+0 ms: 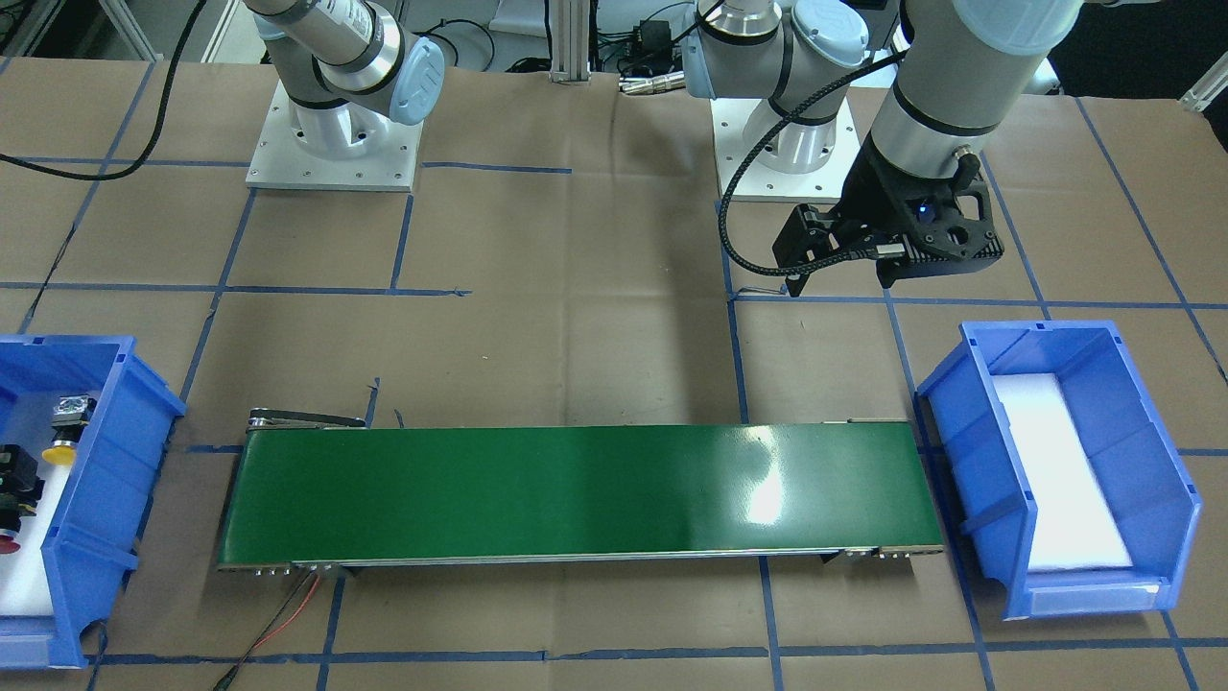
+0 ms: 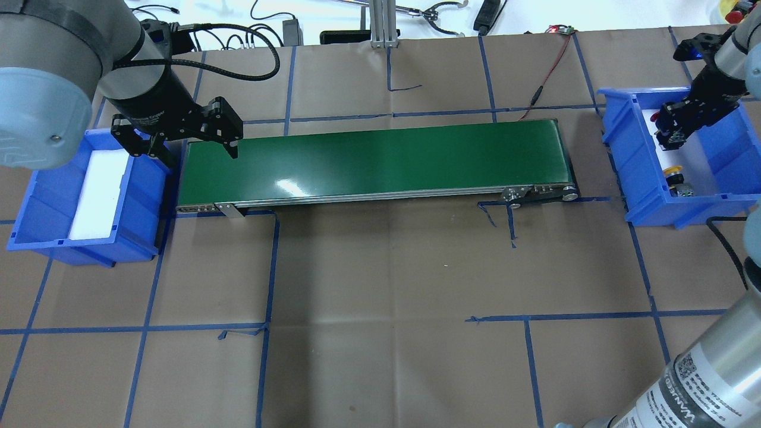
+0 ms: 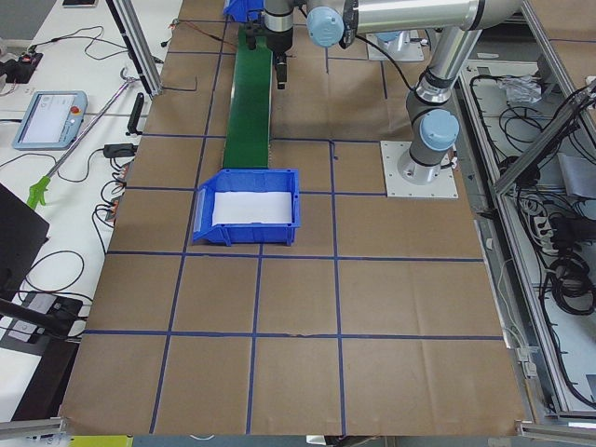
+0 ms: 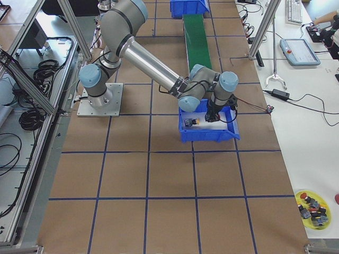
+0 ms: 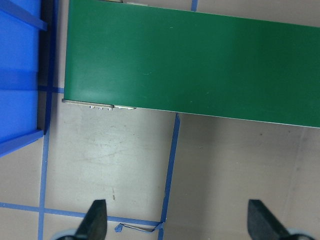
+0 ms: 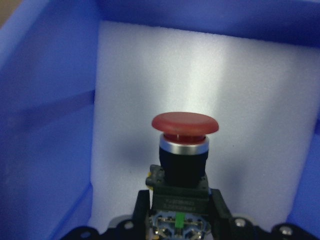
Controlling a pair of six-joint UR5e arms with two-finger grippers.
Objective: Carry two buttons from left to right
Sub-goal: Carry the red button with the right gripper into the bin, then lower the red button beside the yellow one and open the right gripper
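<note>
Brown-papered, the table [image 2: 380, 279] carries a green belt [image 1: 576, 494] nearest me. At its end on the robot's right, the yellow button [image 2: 675, 177] lies in a blue bin [image 2: 645, 208], where the right gripper [image 6: 180, 212] clamps the red button [image 6: 185, 150]. Farther back, the left gripper [image 5: 179, 220] hangs with fingers spread apart.

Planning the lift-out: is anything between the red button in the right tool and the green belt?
Only the belt-side wall of the blue bin separates the red button, held in the right tool, from the green belt. The belt is bare; the left tool hangs open beside its far end.
</note>
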